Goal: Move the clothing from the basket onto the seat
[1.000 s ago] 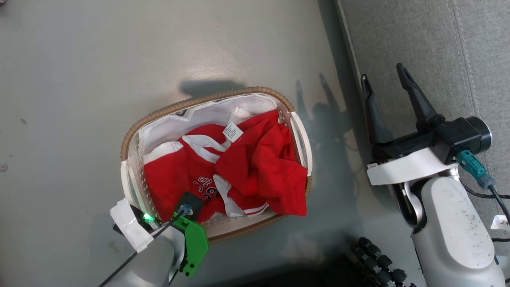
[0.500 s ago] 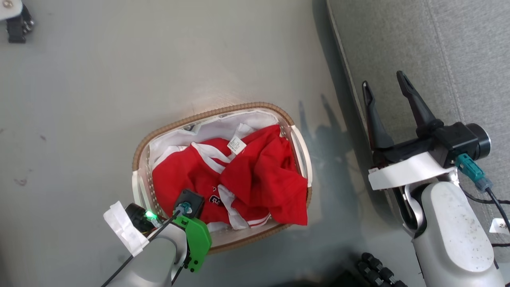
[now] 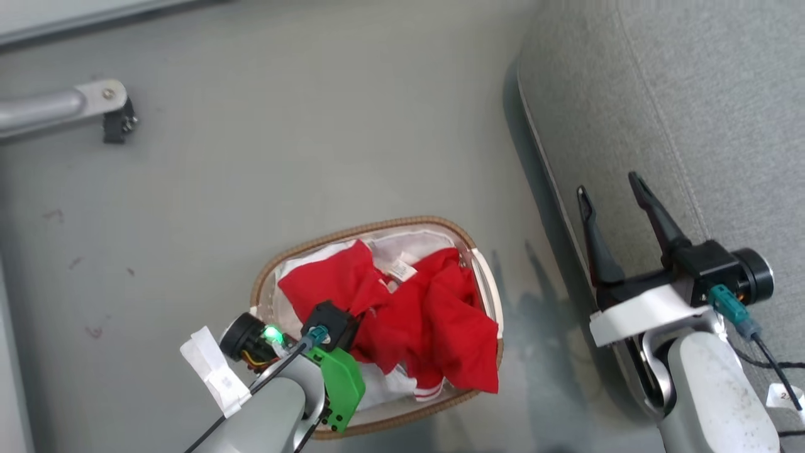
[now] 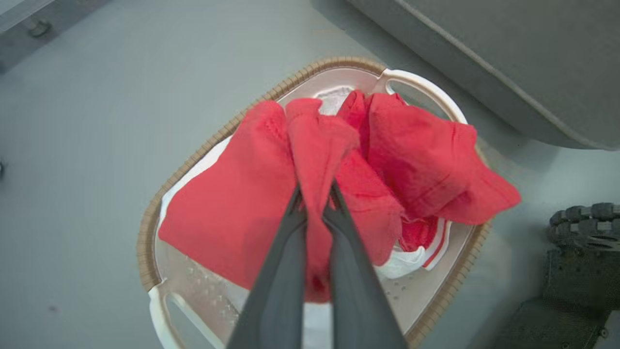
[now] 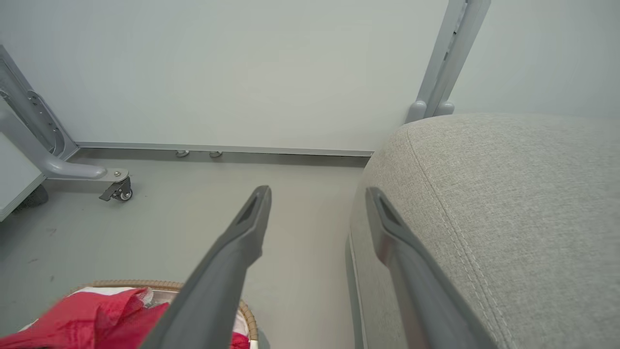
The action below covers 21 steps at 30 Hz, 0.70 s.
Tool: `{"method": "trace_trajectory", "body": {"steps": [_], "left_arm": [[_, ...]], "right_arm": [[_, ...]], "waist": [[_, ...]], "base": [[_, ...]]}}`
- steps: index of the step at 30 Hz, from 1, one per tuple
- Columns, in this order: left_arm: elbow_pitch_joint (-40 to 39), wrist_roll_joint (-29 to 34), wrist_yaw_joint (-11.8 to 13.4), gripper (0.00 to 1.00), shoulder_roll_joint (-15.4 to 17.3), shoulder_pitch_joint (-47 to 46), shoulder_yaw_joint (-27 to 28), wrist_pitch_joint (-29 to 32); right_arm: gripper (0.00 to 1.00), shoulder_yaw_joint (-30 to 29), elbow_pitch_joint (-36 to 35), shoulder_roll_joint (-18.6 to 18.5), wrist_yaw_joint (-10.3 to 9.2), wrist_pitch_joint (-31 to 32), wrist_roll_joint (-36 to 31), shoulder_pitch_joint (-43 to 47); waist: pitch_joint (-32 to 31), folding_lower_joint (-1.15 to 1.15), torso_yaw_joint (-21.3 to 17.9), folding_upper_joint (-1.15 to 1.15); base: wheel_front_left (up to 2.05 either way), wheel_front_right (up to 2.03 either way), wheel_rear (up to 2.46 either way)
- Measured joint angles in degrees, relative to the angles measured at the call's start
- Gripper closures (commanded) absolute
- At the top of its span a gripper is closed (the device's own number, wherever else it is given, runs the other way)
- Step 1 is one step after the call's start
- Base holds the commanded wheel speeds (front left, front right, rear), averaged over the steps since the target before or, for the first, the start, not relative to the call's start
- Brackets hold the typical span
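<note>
Red clothing pinched in the left fingers, over the basket.
Left fingers clenched on a raised fold of the clothing. The fold runs on past the tips in line with them, with the rest bunched below and to either side inside the basket. One flap drapes over the rim on the right. Beyond the tips and off to the right lies the seat, apart from the basket with floor between. The right fingers are spread and empty, just beside the seat edge, nearer it than the left. White tag on the clothing, print too small to read.
</note>
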Motion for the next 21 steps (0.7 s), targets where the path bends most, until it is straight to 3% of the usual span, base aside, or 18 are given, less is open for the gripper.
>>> {"method": "trace_trajectory", "body": {"steps": [13,21], "left_arm": [[-17.6,-3.0,0.0,1.0,7.6,0.1,-6.2,-0.1],[-27.3,-5.9,0.0,1.0,12.9,-7.1,-10.6,2.2]], "right_arm": [[0.0,0.0,1.7,0.0,0.0,0.0,-1.7,6.9],[0.0,1.4,2.2,0.0,0.0,0.0,-1.8,9.6]], "waist": [[-13.2,0.0,3.0,0.0],[-20.0,0.0,4.3,0.0]], "base": [[0.0,0.0,0.0],[0.0,0.0,0.0]]}}
